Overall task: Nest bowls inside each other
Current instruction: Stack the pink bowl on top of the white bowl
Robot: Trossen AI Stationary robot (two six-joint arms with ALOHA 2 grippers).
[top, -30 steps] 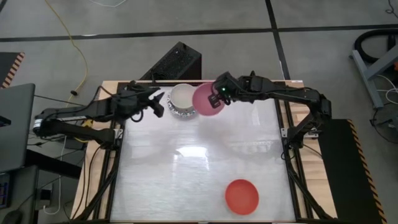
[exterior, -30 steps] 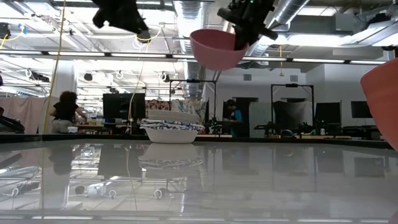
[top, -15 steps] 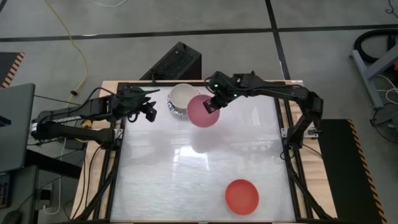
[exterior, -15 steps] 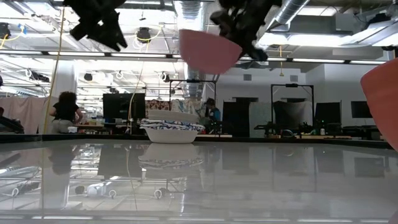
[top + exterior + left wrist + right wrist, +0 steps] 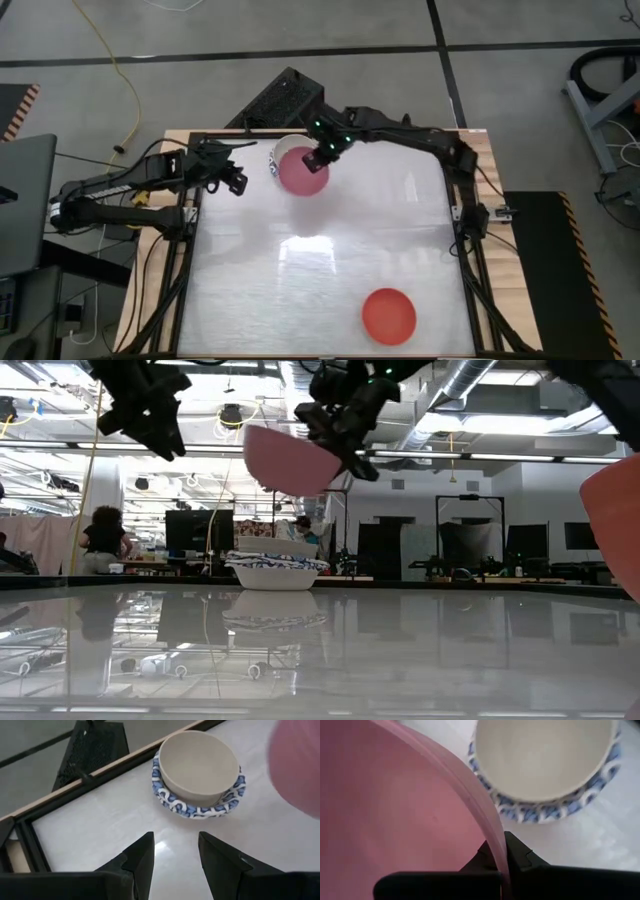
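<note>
A pink bowl (image 5: 298, 176) hangs in the air over the near right part of a stack of bowls (image 5: 279, 153) at the table's far edge, with my right gripper (image 5: 318, 159) shut on it. The stack (image 5: 199, 772) has a plain white bowl on top and blue-patterned scalloped rims below, and its base rests on the table. A red bowl (image 5: 388, 315) sits on the table near the front right. My left gripper (image 5: 175, 855) stands open just left of the stack, above the table, with nothing between its fingers. My right gripper pinches the pink bowl's rim (image 5: 492, 840) between its two fingers, one finger (image 5: 482, 859) inside the bowl and one (image 5: 522, 859) outside. The fingers come slanting down from the table's right. The bowl (image 5: 290, 458) is lifted clear and tilted above the stack.
A black box (image 5: 284, 100) stands just beyond the table's far edge, behind the stack. A laptop (image 5: 22, 200) sits off the table's left side. The middle of the white table top (image 5: 320, 270) is bare and glossy.
My right gripper has carried the pink bowl toward the table's left edge and down, from beside the stack to partly over it, and the bowl has tipped. My left gripper has drawn back from the stack toward the table's left edge, turning as it went, still open.
</note>
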